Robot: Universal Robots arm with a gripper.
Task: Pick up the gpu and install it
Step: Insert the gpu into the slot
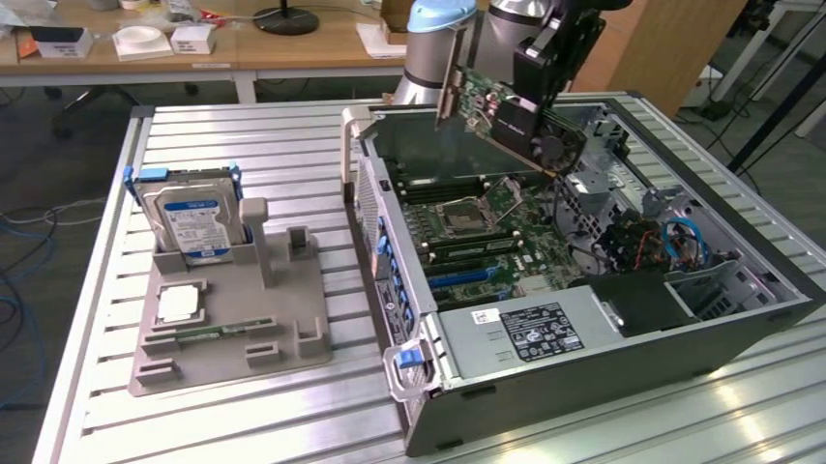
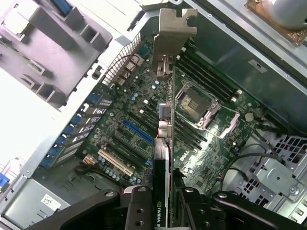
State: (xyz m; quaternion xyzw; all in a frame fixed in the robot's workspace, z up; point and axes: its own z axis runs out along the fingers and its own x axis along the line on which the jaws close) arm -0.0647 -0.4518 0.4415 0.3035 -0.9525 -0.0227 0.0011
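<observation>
The gpu [image 1: 497,114], a dark green card with a silver bracket at one end, hangs tilted in the air above the open computer case [image 1: 581,387]. My gripper [image 1: 552,95] is shut on it, holding the end away from the bracket. In the wrist view the gpu [image 2: 164,143] appears edge-on, its bracket [image 2: 175,28] pointing away from the gripper [image 2: 165,213], whose dark fingers [image 2: 139,206] clamp both faces of the card. Below it lies the motherboard [image 2: 211,143] with a blue slot [image 2: 136,130] and the CPU socket [image 2: 196,100]. The card is apart from the board.
A grey parts holder [image 1: 297,358] stands on the slatted table at the exterior view's left, carrying a silver hard drive with a blue label [image 1: 193,224] and a memory stick [image 1: 220,332]. The power supply [image 1: 543,329] and cables [image 1: 678,242] crowd the case's near end.
</observation>
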